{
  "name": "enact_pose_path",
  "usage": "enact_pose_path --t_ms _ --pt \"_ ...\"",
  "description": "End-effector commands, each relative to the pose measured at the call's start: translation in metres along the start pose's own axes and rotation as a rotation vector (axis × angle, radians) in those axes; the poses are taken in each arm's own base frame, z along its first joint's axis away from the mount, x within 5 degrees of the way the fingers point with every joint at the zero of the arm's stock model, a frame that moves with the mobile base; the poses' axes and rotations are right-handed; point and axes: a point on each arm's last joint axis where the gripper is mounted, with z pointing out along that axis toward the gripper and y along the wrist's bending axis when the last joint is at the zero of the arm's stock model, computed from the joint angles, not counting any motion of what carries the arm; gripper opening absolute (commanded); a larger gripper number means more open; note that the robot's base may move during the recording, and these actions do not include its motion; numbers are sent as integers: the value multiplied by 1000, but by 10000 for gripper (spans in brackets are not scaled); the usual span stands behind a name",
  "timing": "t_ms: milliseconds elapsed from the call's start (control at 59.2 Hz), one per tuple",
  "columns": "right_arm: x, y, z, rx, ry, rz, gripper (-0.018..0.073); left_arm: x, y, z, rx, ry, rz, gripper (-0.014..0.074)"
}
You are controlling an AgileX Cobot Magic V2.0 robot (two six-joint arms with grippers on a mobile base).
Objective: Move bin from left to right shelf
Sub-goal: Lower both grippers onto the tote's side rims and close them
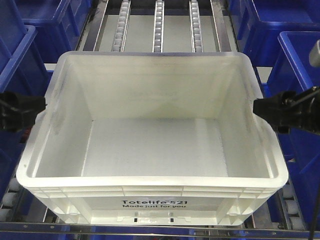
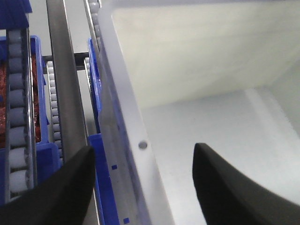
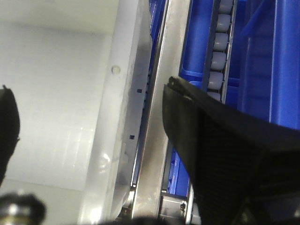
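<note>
The bin (image 3: 119,93) rim is straddled by the hand (image 3: 88,86), fingers (image 3: 201,131) held apart: one inside, one outside above a steel rail (image 3: 152,140). Rollers (image 3: 220,47) and blue crates (image 3: 286,61) are seen beyond.

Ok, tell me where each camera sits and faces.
Front-facing: high, looking down into the large white rectangular plastic crate; left gripper and right gripper at its sides.
Left wrist: above the crate's left rim, black fingers straddling it.
Right wrist: above the right rim, fingers straddling it too.
Shared: the crate in all; both wrists catch dark blue plastic crates.
</note>
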Motion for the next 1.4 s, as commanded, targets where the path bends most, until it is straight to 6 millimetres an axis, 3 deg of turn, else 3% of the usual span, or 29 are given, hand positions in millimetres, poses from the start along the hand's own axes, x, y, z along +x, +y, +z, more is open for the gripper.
enact_pose_path --t_ms 0,152,439,963,1385 --pt "-20 3 -5 -9 -72 -2 569 -22 -5 -5 18 -79 -13 439" --pt "-27 2 6 -2 -44 -6 569 -30 -4 4 18 -61 -22 439" --pt "-25 -2 28 16 16 -12 569 -26 0 26 25 0 -58 439" --pt "-25 -4 41 24 33 -11 569 -30 1 33 22 -5 -67 439" --pt "-25 -4 42 24 37 -10 569 -26 2 53 50 121 -94 433"
